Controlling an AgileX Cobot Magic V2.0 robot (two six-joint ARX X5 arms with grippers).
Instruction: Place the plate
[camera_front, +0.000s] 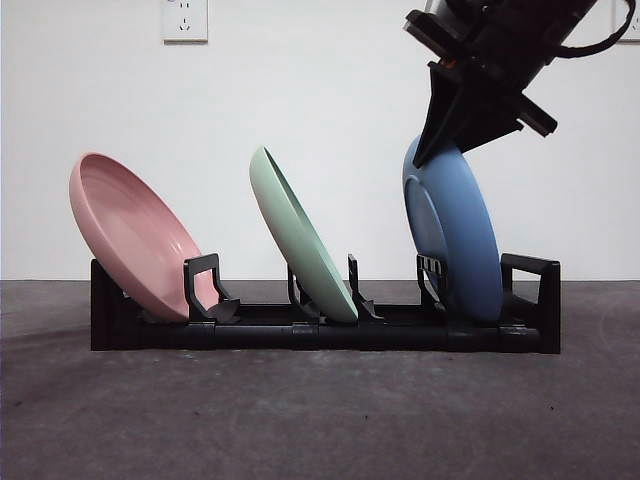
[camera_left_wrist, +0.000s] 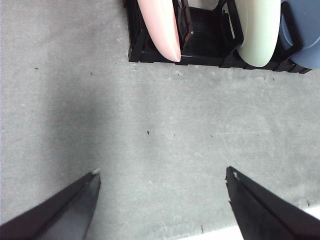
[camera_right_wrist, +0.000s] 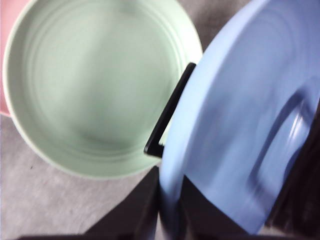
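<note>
A blue plate (camera_front: 455, 235) stands nearly upright in the right slot of a black dish rack (camera_front: 320, 335). My right gripper (camera_front: 437, 150) comes down from the upper right and is shut on the plate's top rim. In the right wrist view its jaws (camera_right_wrist: 170, 210) straddle the blue rim (camera_right_wrist: 235, 125) tightly. My left gripper (camera_left_wrist: 162, 171) is open and empty above bare grey table, in front of the rack (camera_left_wrist: 205, 40).
A pink plate (camera_front: 130, 235) leans in the left slot and a green plate (camera_front: 300, 235) in the middle slot. A black rack divider (camera_right_wrist: 170, 110) stands between the green plate (camera_right_wrist: 95, 85) and the blue one. A white wall with an outlet (camera_front: 185, 18) is behind.
</note>
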